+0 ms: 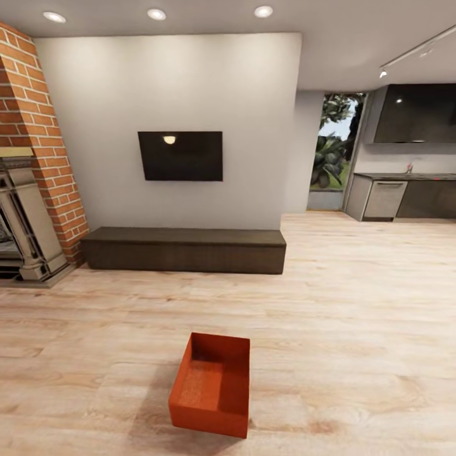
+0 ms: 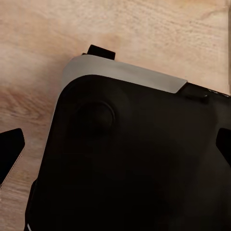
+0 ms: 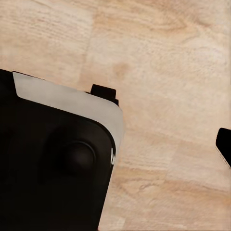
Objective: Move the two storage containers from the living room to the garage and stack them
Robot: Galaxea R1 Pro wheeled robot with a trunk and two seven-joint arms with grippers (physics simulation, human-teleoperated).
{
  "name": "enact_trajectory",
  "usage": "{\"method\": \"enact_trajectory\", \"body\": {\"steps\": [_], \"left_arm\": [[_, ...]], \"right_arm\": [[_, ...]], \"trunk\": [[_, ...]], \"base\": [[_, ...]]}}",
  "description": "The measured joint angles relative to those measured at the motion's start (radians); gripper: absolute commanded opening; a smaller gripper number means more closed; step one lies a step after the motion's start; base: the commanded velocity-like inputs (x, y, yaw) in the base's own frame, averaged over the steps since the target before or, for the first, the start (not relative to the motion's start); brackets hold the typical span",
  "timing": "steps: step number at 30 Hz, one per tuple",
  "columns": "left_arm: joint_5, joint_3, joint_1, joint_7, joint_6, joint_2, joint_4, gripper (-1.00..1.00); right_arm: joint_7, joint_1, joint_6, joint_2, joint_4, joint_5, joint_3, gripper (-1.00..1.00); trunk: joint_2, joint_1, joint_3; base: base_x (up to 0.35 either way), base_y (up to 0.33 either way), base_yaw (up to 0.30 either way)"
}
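Left tool (image 2: 115, 144): black fingertips at both frame edges of the left wrist view, spread wide, nothing between them, hanging over the robot's own dark base (image 2: 130, 163) and wood-plank floor (image 2: 144, 33). Right tool: one fingertip (image 3: 224, 144) visible at the edge, the other out of frame, so can't tell its spread; nothing seen in it.

One storage container (image 1: 212, 386) sits open-top on the living room floor, just ahead and low in the head view, well apart from the long dark bench (image 1: 183, 249) under the TV (image 1: 180, 156).

Risks, judged: smooth walls could slip from a one-sided pinch. Rolling in too close may nudge the bin. Second bin unlocated.
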Motion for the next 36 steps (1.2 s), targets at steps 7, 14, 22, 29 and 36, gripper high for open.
{"method": "enact_trajectory", "body": {"steps": [7,14,22,29,36], "left_arm": [[0.0,0.0,0.0,0.0,0.0,-0.001,0.0,1.0],[-0.001,0.0,0.0,0.0,-0.001,-0.002,0.0,1.0],[-0.002,-0.001,0.0,0.0,-0.003,-0.002,0.0,1.0],[-0.002,-0.001,0.0,0.0,-0.001,-0.002,0.0,1.0],[-0.003,-0.001,0.0,0.0,-0.002,-0.002,0.0,1.0]], "right_arm": [[0.0,0.0,0.0,0.0,0.0,0.0,0.0,1.0],[0.0,0.0,0.0,0.0,0.0,0.0,0.0,1.0],[0.0,0.0,0.0,0.0,0.0,-0.001,-0.001,1.0],[0.008,0.0,0.0,-0.001,-0.001,-0.001,0.001,1.0],[0.007,0.0,0.0,-0.001,0.0,-0.001,-0.001,1.0]], "trunk": [[0.0,0.0,0.0],[0.0,0.0,0.0],[0.0,0.0,0.0],[0.0,0.0,0.0],[0.0,0.0,0.0]], "base": [[0.322,0.074,0.0],[0.322,0.072,0.0],[0.321,0.007,0.0],[0.306,0.0,0.0],[0.272,0.0,0.0]]}}
